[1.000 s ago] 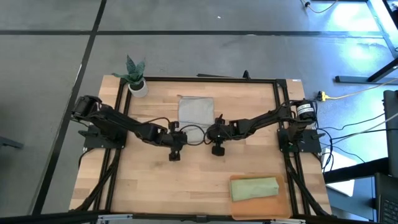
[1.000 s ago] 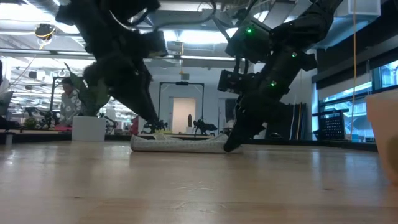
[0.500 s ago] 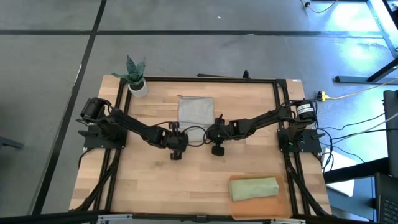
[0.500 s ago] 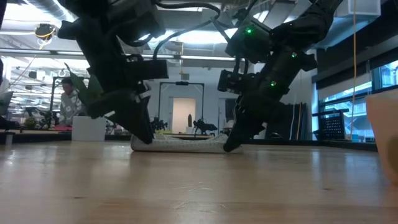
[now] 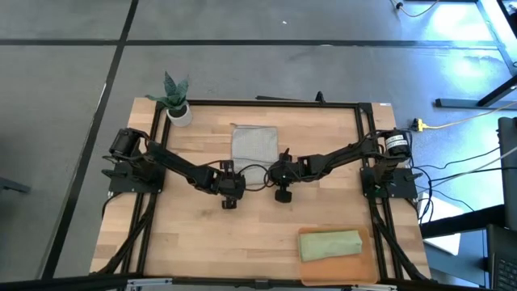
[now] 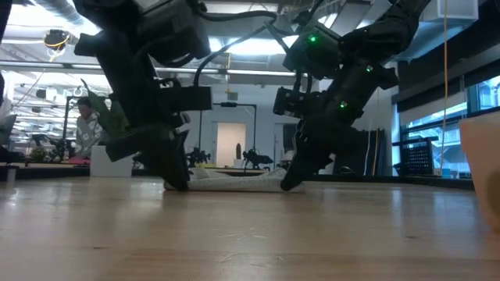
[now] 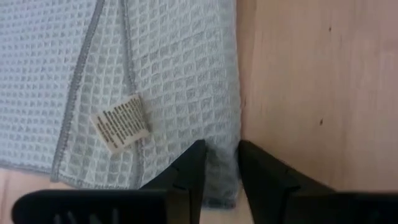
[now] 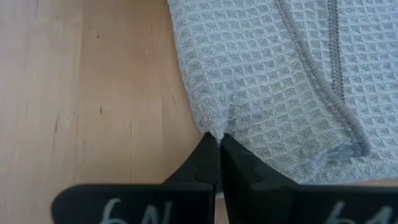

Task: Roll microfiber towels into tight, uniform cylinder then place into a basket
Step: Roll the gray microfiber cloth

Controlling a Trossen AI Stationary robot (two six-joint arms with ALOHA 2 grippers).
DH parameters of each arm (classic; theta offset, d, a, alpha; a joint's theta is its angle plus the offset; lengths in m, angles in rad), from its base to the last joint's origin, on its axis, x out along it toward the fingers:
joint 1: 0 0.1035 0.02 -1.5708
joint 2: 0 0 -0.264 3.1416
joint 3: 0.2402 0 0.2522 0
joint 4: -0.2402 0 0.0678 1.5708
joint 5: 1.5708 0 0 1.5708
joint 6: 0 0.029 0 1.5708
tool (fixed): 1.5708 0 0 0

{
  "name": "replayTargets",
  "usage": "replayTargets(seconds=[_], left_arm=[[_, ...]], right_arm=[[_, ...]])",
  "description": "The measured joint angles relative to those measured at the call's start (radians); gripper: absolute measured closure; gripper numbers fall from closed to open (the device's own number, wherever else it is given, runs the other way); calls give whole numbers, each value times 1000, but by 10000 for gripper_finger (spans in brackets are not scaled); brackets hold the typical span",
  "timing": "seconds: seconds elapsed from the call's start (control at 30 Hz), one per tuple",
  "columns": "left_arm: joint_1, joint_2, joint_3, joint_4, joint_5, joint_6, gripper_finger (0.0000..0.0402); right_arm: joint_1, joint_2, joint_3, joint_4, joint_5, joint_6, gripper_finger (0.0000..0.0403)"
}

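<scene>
Lying nearest in the high view, the rolled green towel rests in the basket at the desk's front right, long axis running left to right. Farther back, the left end effector straddles the flat grey towel's near corner, fingers slightly parted, while the right end effector pinches the other near corner shut. Only the left wrist view shows the grey towel's white tag; the potted plant stands at the far-left corner.

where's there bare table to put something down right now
Bare wood lies between the arms and the near edge, left of the basket, which holds the green towel. A smaller patch lies right of the grey towel. The middle is crowded: the left gripper and right gripper meet at the grey towel's near corners. The plant pot fills the far left corner.
</scene>
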Motion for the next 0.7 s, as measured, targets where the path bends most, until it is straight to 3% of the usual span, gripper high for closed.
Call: replayTargets(seconds=[0.1, 0.27, 0.57, 0.7], left_arm=[[1, 3, 0, -18, 17, -4, 324], [4, -22, 1, -51, 96, -24, 392], [35, -138, -4, -102, 303, -72, 401], [62, -169, -4, -121, 308, -113, 401]], right_arm=[[0, 0, 0, 0, -33, 22, 393], [0, -5, 1, -17, -135, 98, 393], [0, -39, 2, -46, -304, 228, 393], [0, -68, 3, -55, -310, 324, 393]])
